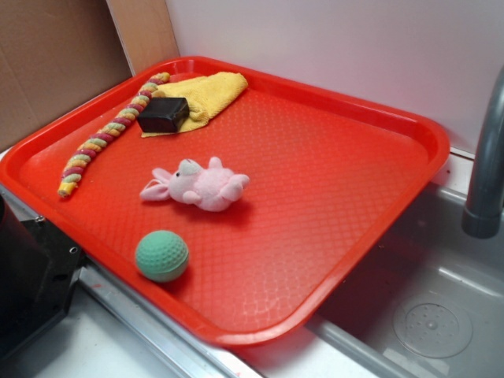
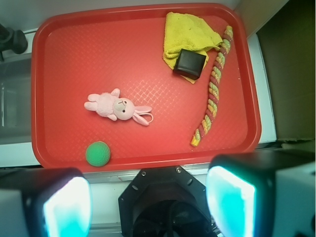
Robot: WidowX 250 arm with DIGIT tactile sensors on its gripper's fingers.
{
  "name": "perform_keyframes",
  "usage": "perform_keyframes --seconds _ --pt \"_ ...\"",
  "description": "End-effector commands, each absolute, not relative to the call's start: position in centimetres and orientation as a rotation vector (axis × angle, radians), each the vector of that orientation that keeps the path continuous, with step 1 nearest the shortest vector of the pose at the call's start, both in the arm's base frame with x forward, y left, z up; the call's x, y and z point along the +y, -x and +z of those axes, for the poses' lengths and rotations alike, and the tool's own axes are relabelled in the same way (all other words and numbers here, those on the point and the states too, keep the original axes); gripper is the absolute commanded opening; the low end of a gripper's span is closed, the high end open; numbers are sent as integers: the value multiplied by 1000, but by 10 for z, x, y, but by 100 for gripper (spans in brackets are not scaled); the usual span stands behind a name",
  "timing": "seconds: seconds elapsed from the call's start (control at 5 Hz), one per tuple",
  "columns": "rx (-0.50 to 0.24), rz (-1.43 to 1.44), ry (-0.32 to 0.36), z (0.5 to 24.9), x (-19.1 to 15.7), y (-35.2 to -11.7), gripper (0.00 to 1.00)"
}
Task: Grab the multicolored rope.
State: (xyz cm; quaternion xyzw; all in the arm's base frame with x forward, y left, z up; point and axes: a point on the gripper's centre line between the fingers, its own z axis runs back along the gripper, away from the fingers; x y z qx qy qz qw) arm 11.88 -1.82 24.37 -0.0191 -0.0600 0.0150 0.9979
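STEP: approach, rope not yet reached | FINGERS (image 2: 148, 202): spread wide, holding nothing | TARGET: multicolored rope (image 2: 213, 89) at 2 o'clock on tray (image 2: 74, 29) | ADVICE: free lower end to be straddled crosswise, black block (image 2: 189, 64) avoided

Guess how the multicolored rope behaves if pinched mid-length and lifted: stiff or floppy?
Probably floppy: the multicolored rope lies in a loose curve on the red tray, so both ends should sag. Its twisted, fuzzy-looking strands likely compress and grip well. One end touches the yellow cloth near the black block, so it may drag them.
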Motion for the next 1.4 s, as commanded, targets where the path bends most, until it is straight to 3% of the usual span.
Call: perform_keyframes --seconds 0.0,0.6,1.0,1.2 --pt "-120 30 38 244 -18 -119 100" --pt "-200 191 41 225 20 -121 100" --pt "-224 350 64 173 75 -139 100" --pt "-222 418 64 141 98 -165 100"
